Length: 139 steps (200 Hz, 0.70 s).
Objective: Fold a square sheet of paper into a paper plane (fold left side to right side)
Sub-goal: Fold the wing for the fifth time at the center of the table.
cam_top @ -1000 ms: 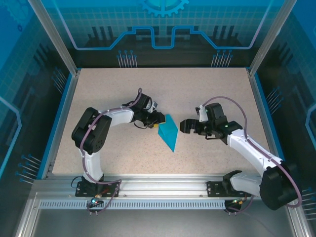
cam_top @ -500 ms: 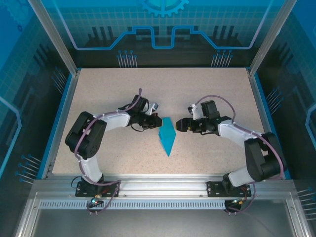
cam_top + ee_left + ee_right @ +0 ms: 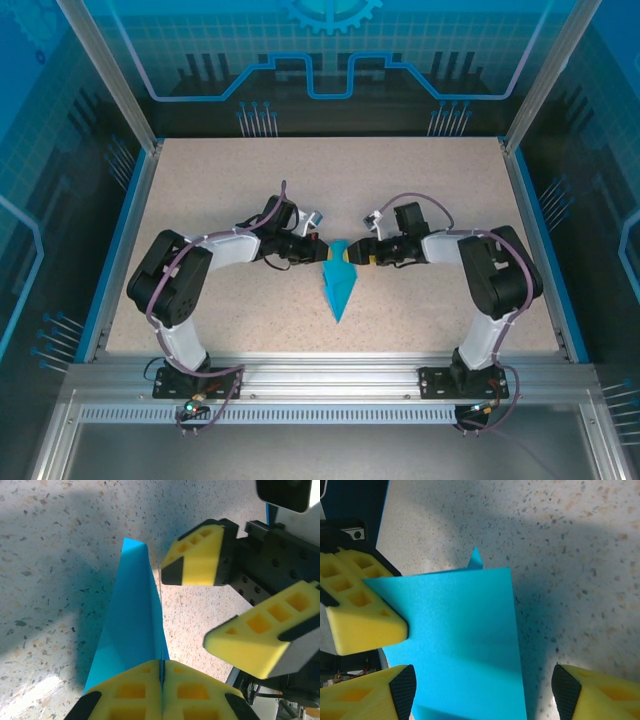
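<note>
Paper plane (image 3: 132,625) clenched in left gripper (image 3: 161,667) | right gripper (image 3: 483,685) spread astride it | pinched edge hidden

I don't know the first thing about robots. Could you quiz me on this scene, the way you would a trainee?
1. True or false: the left gripper is shut on the folded teal paper.
2. Pick one. The right gripper is: A) open, its fingers apart; B) shut on the paper; C) shut on a cable.
3. In one word: what colour are the finger pads on both grippers?

Key: 1 true; 2 A; 3 yellow.
</note>
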{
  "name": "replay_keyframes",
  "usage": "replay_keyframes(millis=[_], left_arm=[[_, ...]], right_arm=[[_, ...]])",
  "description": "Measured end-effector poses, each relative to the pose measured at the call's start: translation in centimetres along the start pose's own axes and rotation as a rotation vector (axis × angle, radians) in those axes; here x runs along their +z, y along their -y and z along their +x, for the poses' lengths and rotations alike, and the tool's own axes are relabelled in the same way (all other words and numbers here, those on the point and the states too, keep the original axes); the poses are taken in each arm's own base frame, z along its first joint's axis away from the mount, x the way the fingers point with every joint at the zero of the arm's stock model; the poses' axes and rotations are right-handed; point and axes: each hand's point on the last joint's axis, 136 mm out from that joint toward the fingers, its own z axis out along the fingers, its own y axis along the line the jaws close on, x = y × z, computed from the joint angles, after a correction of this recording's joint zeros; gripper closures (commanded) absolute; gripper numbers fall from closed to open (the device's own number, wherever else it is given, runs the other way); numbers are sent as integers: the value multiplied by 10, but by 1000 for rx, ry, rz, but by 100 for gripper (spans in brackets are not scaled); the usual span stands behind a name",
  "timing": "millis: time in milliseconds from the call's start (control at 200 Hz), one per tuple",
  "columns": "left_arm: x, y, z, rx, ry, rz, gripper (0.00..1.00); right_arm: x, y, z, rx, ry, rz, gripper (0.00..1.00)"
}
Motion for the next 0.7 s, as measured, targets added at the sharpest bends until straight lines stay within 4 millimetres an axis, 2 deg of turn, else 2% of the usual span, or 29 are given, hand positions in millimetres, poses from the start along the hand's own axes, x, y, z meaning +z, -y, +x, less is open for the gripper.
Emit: replay_keyframes(millis=[210,420,695], left_arm=[[0,2,-2,11,5,11,95],[0,2,-2,18,5,11,96],[4,-3,1,24,-6,4,96]], right_arm=[[8,-3,-1,-4,-18,-80,39],[8,-8,2,-16,-33,-116,49],[-2,-12,6,-32,-47,-104,52]])
